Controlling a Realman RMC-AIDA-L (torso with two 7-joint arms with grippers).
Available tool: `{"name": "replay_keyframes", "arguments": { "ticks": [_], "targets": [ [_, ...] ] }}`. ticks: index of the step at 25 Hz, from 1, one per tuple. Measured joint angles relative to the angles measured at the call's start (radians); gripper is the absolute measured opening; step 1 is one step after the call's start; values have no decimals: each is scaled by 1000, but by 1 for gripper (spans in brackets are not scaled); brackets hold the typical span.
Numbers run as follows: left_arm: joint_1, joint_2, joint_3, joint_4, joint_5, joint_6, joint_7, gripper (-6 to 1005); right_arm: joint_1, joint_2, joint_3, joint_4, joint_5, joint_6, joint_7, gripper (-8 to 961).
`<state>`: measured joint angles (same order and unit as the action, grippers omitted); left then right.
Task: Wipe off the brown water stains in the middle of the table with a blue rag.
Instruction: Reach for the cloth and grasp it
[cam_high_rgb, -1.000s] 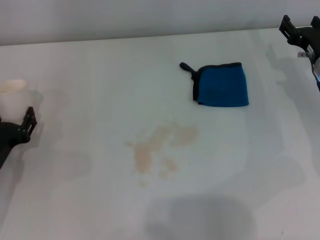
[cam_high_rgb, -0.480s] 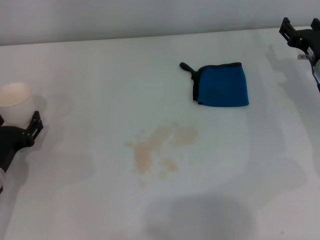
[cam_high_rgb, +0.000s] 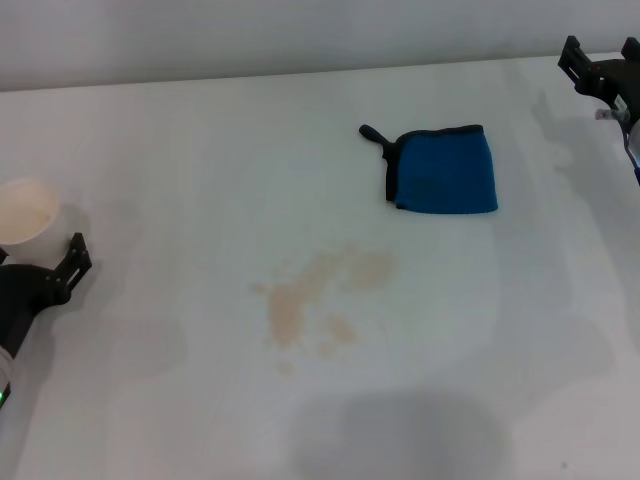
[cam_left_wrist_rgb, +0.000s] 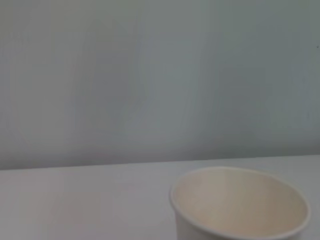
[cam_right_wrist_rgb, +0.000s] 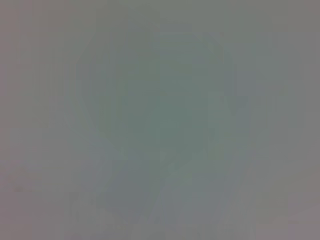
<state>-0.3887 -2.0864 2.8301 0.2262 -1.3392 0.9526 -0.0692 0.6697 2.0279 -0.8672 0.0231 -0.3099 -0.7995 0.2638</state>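
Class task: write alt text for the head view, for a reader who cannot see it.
A blue rag lies on a white table, apart from brown stains nearer the middle. A paper cup stands at the left edge by the left gripper; the right gripper is at the far right.

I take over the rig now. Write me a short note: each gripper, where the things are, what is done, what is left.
Left gripper: at the table's left edge, beside the white paper cup, holding nothing.
Right gripper: at the far right corner, holding nothing.
Blue rag: folded, lying beyond and right of the brown water stains, untouched.
Done: paper cup set down at the left edge.
Left: pick up the rag and wipe the stains.
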Motion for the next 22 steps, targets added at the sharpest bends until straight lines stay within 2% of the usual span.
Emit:
{"name": "replay_keyframes", "arguments": {
  "ticks": [7, 17, 22],
  "targets": [
    [23, 1, 0, 18, 2, 20, -4, 895, -1, 0, 0, 1, 0, -1, 0, 787],
    [104, 1, 3, 77, 4, 162, -16, 892, 4, 0, 1, -3, 0, -5, 0, 785],
    [145, 2, 10, 95, 11, 249, -89, 892, 8, 0, 1, -7, 0, -6, 0, 784]
  ]
}}
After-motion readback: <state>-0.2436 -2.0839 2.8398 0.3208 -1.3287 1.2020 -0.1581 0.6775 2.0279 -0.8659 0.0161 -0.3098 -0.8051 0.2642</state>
